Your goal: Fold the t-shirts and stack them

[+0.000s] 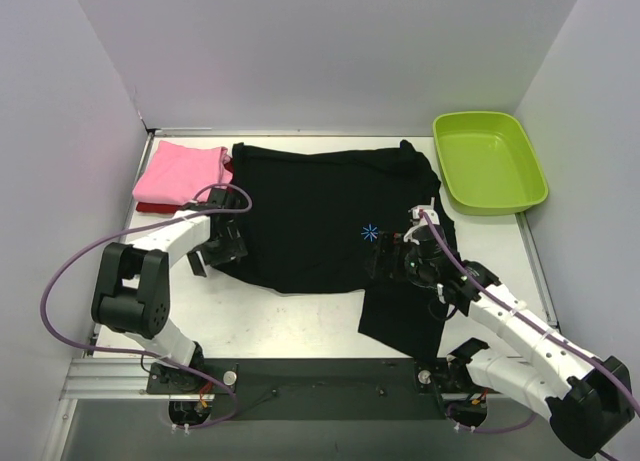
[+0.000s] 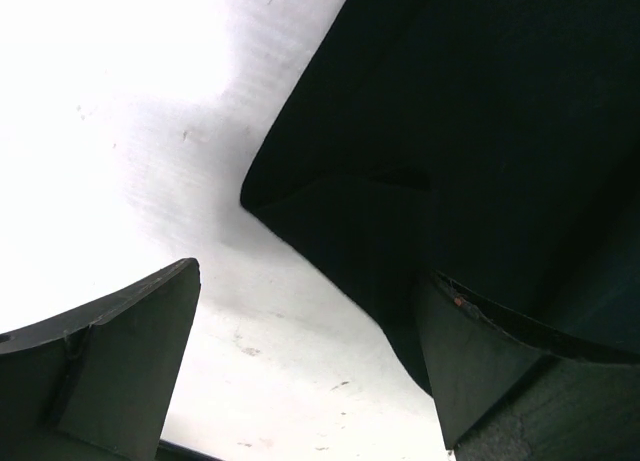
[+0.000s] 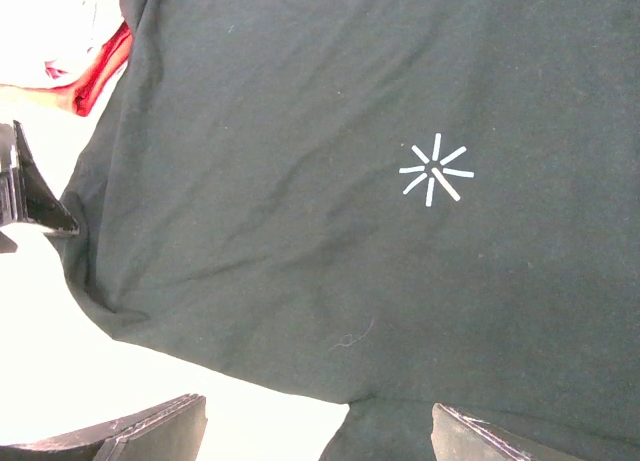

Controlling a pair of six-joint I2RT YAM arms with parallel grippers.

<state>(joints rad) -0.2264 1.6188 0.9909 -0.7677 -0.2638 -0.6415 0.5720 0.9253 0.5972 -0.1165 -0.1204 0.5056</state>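
Observation:
The large black t-shirt (image 1: 310, 201) lies spread flat mid-table, its blue starburst (image 1: 370, 233) face up, one sleeve hanging toward the near right. The pink shirt (image 1: 180, 171) lies folded at the back left on the dark red shirt (image 1: 150, 208). My left gripper (image 1: 232, 249) is open at the black shirt's left edge; in the left wrist view (image 2: 310, 281) a folded corner of the black shirt (image 2: 400, 181) lies between its fingers (image 2: 120, 371). My right gripper (image 1: 388, 258) is open just above the black shirt (image 3: 300, 181), near the starburst (image 3: 435, 171) and the near hem (image 3: 320, 406).
A lime-green tub (image 1: 488, 161) stands at the back right. White walls enclose the table on three sides. Bare white tabletop (image 1: 280, 316) shows in front of the black shirt. The dark red shirt (image 3: 100, 71) peeks into the right wrist view's top left.

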